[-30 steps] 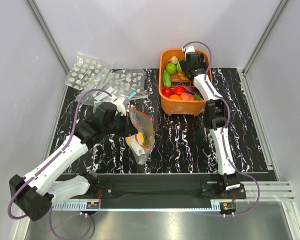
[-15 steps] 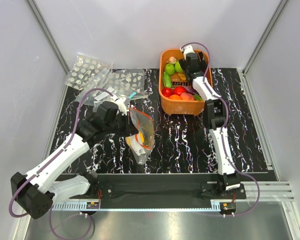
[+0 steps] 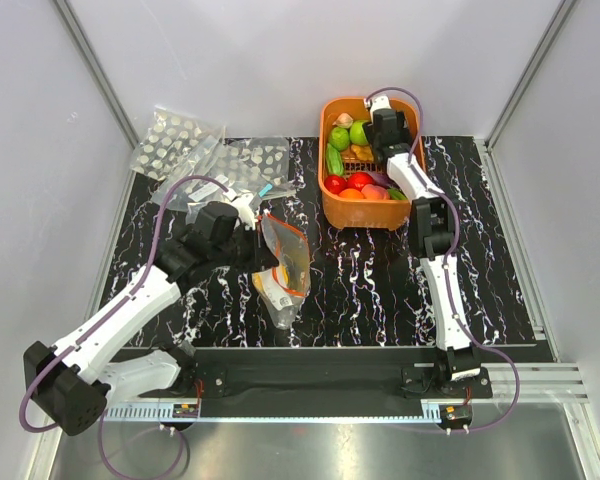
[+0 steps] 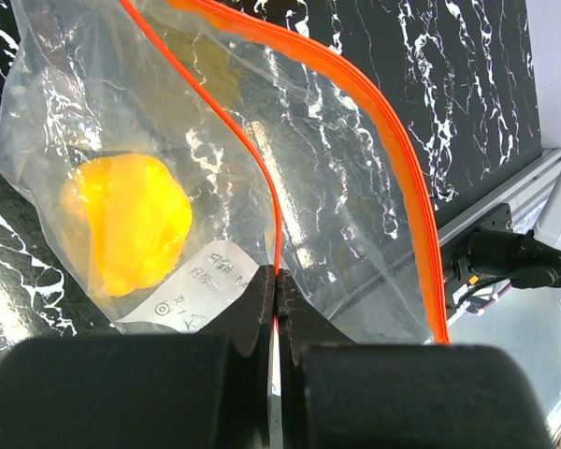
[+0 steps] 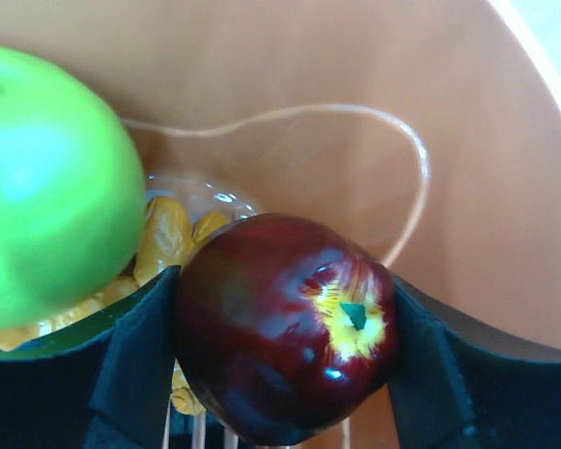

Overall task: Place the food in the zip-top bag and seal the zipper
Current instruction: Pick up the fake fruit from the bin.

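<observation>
Just left of the middle of the black marbled table (image 3: 480,250), the zip-top bag (image 3: 283,265) sits with its mouth parted and one yellow piece (image 4: 126,220) of food inside. The left gripper (image 4: 276,285), jaws pressed together, pinches one side of the bag's red-orange zipper (image 4: 395,159). Well apart from it, at the far end of the orange basket (image 3: 330,112), the right gripper (image 5: 280,374) clasps a dark red apple (image 5: 285,327), both pads touching its sides, just beside a green apple (image 5: 47,178).
</observation>
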Tool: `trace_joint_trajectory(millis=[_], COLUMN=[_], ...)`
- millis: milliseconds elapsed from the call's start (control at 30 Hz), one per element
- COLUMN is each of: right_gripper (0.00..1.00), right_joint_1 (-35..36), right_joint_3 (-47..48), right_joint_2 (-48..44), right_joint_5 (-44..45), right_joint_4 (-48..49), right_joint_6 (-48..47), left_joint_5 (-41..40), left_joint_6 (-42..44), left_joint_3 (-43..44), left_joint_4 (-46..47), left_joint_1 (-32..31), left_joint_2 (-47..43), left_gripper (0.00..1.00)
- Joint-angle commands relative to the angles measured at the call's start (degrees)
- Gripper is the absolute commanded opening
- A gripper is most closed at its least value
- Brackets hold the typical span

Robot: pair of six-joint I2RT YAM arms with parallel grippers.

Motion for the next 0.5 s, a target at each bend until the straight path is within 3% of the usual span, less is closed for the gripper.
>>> trace_joint_trajectory(millis=[0, 100, 467], right_gripper=[0.69, 0.60, 0.50], right_joint_1=[-0.41, -0.32, -0.32], right_joint_3=[-0.56, -1.61, -9.95], right_joint_2=[-4.67, -5.46, -20.48], right_joint_5=[-0.44, -0.62, -7.82], right_joint_4=[-3.23, -3.94, -5.43], right_joint_6=[2.92, 3.62, 10.12], left_joint_5=[1.60, 0.99, 0.37], left_joint_6=[-0.24, 0.20, 1.86], left_joint_3=[1.12, 1.03, 2.61], left_joint_4=[2.49, 1.62, -1.02], left_joint_1=[0.09, 0.09, 0.18], left_joint_2=[-1.31, -2.19, -2.19], left_gripper=[0.00, 0.00, 0.00])
